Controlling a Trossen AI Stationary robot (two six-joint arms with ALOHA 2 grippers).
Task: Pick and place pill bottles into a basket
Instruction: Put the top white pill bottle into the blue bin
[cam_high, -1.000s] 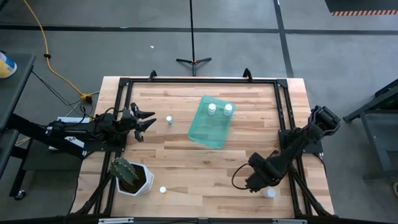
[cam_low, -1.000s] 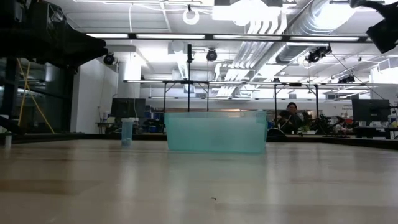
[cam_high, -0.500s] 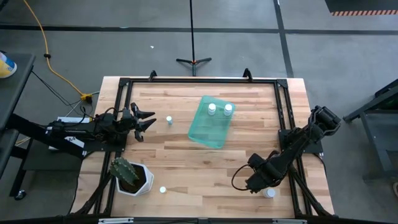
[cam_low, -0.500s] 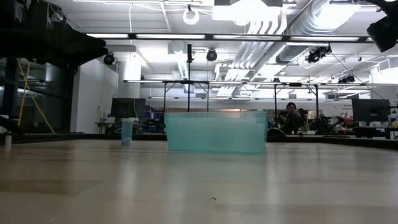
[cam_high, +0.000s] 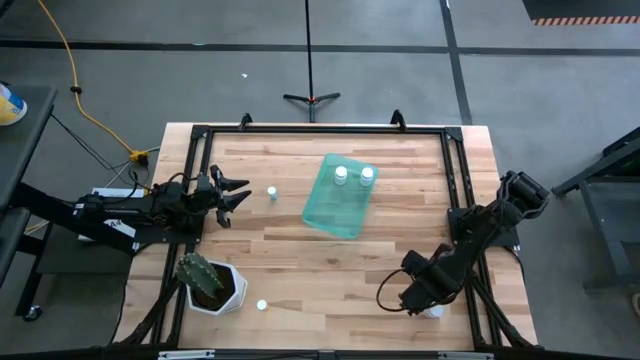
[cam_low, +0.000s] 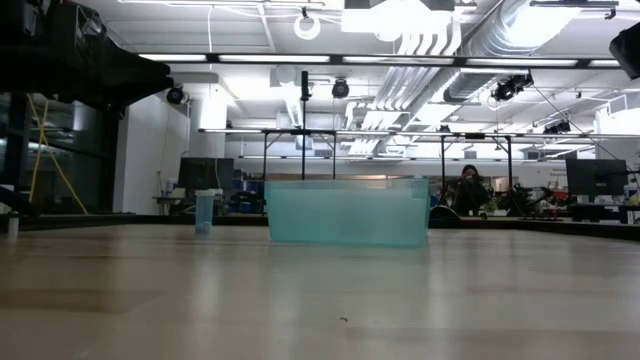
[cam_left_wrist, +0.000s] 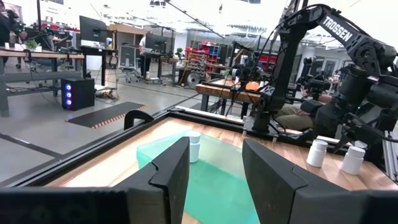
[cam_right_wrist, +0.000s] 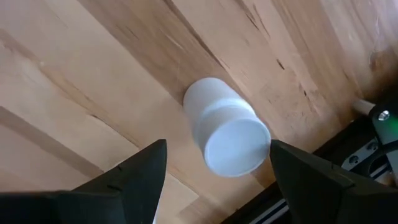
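Observation:
The teal basket (cam_high: 340, 196) lies at the table's middle with two white pill bottles (cam_high: 354, 175) standing in its far end; it also shows in the low view (cam_low: 345, 212). One bottle (cam_high: 271, 193) stands on the table just left of the basket, and another (cam_high: 262, 305) near the front edge. My right gripper (cam_high: 418, 300) is open over a bottle (cam_right_wrist: 227, 127) standing at the near right (cam_high: 433, 312); its fingers stand on either side of the bottle, apart from it. My left gripper (cam_high: 243, 194) is open and empty left of the basket (cam_left_wrist: 205, 180).
A white hexagonal pot with a cactus (cam_high: 210, 285) stands at the near left corner. A black frame rail (cam_high: 455, 180) runs around the tabletop; the right arm's bottle stands close to it. Bare wood lies between the basket and the front edge.
My right gripper has gone a little toward the table's near right corner, closer over the bottle there. The left arm, the basket and the bottles have kept still.

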